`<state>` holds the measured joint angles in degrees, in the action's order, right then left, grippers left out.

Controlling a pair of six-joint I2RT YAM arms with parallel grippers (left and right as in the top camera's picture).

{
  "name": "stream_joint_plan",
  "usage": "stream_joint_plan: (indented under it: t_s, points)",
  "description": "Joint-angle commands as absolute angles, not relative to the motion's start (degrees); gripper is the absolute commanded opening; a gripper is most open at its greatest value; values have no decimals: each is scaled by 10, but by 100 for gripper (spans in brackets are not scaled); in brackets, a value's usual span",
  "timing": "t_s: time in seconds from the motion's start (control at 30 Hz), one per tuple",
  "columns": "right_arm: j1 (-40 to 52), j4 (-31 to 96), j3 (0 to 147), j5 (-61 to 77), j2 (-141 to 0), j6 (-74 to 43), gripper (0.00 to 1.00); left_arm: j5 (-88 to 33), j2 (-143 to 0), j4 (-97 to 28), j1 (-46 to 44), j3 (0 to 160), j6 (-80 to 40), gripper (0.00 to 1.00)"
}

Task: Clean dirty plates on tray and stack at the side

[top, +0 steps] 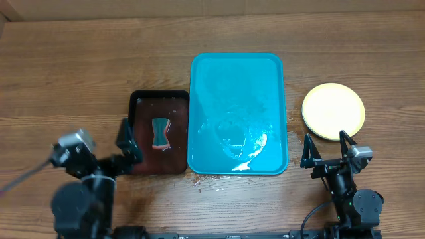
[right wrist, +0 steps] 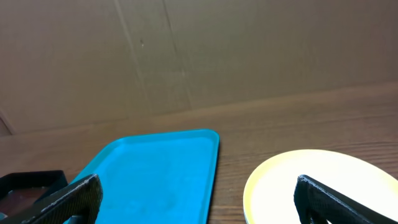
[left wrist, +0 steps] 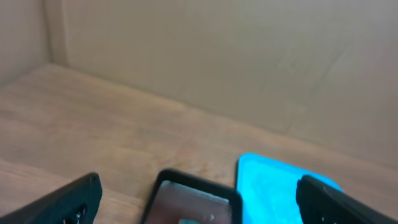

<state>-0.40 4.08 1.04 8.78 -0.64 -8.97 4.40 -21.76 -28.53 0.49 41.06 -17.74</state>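
The turquoise tray (top: 238,79) lies in the middle of the table with wet streaks and no plates on it; it also shows in the left wrist view (left wrist: 273,186) and the right wrist view (right wrist: 155,174). A stack of pale plates with a yellow-green rim on top (top: 333,110) sits on the table right of the tray, also in the right wrist view (right wrist: 292,180). My left gripper (top: 131,147) is open and empty at the front left. My right gripper (top: 328,150) is open and empty just in front of the plates.
A smaller black tray (top: 158,99) with brownish water holds a teal-and-pink sponge (top: 160,133), left of the turquoise tray. Water drops lie on the wood by the turquoise tray's front edge. A cardboard wall stands behind the table.
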Motion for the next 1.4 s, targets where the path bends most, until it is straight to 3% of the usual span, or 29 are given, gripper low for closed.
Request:
stream_joint_plan:
  t_s: [0.0, 0.23, 0.63, 1.37]
  points:
    - [-6, 37, 4, 88, -2, -89, 100, 7, -143, -239, 8, 315, -167, 100]
    - [-6, 37, 4, 88, -2, -89, 100, -10, -6, -180, 8, 168, -169, 100]
    - [-6, 37, 4, 88, -2, -89, 100, -12, -2, -13, 8, 4, -172, 100]
    - [-6, 37, 4, 88, -2, -89, 100, -7, -3, -44, 8, 3, -180, 100]
